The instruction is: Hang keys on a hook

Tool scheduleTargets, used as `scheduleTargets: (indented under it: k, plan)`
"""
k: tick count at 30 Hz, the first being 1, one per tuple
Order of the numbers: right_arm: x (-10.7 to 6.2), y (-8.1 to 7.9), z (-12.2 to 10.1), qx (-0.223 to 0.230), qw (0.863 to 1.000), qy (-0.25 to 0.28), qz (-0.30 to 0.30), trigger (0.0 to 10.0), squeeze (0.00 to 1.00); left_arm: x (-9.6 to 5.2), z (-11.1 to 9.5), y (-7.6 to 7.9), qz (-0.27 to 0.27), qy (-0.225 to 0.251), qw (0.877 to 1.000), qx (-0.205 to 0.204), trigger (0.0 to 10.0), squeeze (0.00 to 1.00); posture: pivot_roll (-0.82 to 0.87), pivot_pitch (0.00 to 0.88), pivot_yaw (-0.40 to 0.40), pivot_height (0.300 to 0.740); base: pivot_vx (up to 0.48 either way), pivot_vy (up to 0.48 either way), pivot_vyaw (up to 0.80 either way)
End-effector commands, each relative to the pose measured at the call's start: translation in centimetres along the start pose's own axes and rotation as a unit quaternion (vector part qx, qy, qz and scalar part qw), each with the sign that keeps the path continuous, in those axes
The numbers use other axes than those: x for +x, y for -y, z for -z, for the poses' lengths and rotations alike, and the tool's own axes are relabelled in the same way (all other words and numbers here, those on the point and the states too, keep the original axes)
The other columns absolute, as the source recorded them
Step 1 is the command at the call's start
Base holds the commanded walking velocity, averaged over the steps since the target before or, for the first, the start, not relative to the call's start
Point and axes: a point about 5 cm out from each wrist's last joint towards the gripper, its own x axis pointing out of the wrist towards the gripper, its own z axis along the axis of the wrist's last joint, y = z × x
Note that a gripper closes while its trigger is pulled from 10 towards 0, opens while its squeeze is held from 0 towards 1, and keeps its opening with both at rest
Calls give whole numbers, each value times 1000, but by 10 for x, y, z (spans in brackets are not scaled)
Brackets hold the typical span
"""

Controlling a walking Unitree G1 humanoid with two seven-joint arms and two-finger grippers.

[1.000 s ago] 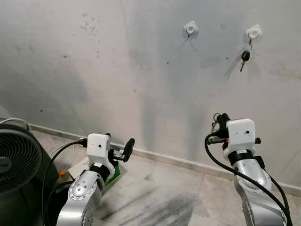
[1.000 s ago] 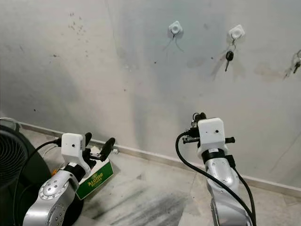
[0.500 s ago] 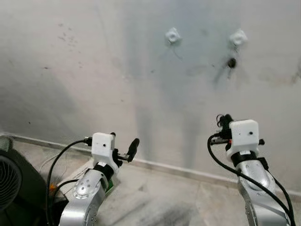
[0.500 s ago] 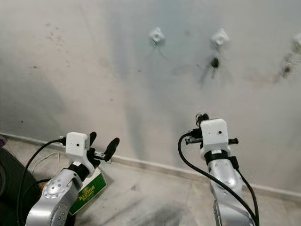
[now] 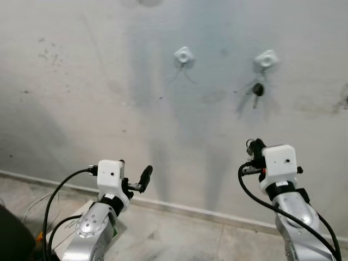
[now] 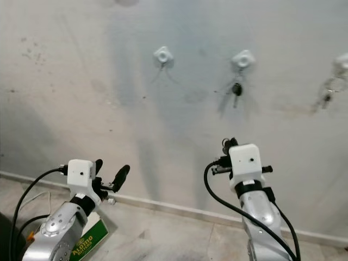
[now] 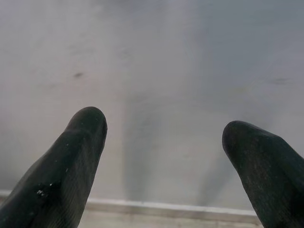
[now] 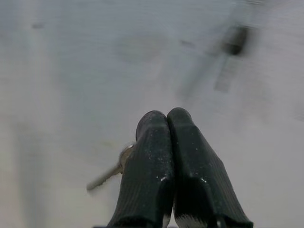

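So the right hand (image 8: 166, 118) has its two black fingers squeezed flat together, and there's a key (image 8: 110, 174) pinched between them: the wrist cam shows the metal blade and a bit of ring poking out from the side of the fingers. In the head views that hand sits low on the right, raised in front of the wall (image 5: 81, 81), well below the hooks.

The left hand (image 7: 164, 130) is the opposite, fingers spread wide with nothing between them, just pointing at the bare wall and the skirting strip along the floor (image 6: 163, 234). It hovers low on the left, well apart from the right one.

Up on the wall there's a row of small white hooks. The left hook (image 5: 184, 55) has nothing hanging on it. The middle hook (image 5: 266, 58) already carries a dark-headed key (image 5: 258, 91) dangling right under it. In the right eye view there's also a third hook (image 6: 342, 62) at the far right edge with a key bunch (image 6: 327, 89) hanging off it.

Down by the left arm there's a green box (image 6: 87, 239) lying on the floor with white lettering. I can sort of make out "ALOTTO" or something like it, but it's too small and angled to read for sure. Black cables loop off both wrists.
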Motion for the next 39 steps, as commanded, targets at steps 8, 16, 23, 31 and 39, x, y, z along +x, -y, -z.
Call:
scheduleTargets:
  k: [8,16,23,31,39]
  plan:
    - [10,2,-12,-11,1000,7,-16,10000,0,19,-7,-1,-10,14,1000,22,10000,0,-78,0,-46,740,0,0,0]
    - [18,-5,-11,-3,999,10,-35,10000,0,21,2,6,-19,8,1000,-5,10000,0,-96,0,2,740,0,0,0]
    - [20,-7,-11,0,999,15,-34,10000,0,22,4,13,1,8,1000,-9,10000,0,-85,0,34,740,0,0,0]
    - [24,-9,-8,9,1000,18,-21,10000,0,32,-6,6,-10,19,1000,-8,10000,0,-86,0,53,740,0,0,0]
    - [32,-10,-9,16,999,27,-15,10000,0,35,-8,7,-10,24,1000,-12,10000,0,-82,0,62,740,0,0,0]
